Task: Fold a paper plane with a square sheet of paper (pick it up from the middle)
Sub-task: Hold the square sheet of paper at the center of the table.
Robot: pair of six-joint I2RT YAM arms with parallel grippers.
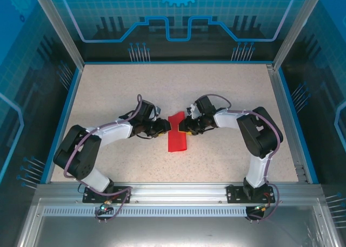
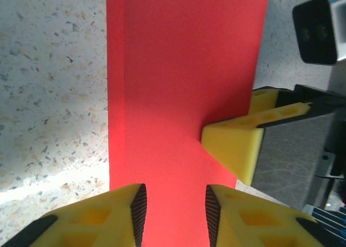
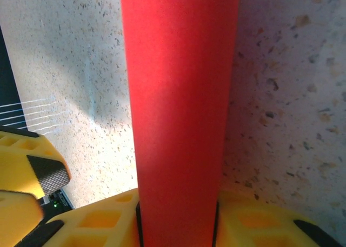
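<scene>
The bright red sheet of paper point(image 1: 177, 133), creased into a narrow strip, is lying at the middle of the speckled counter point(image 1: 227, 85), and a lengthwise fold seems to be underway. The right fingers point(image 3: 124, 220) are pinching it from 3 o'clock, while the left fingers point(image 2: 138, 209) are standing narrow astride it from 9 o'clock; I cannot tell whether they are gripping. The next crease is calling for room, since both sets are crowding each other.
</scene>
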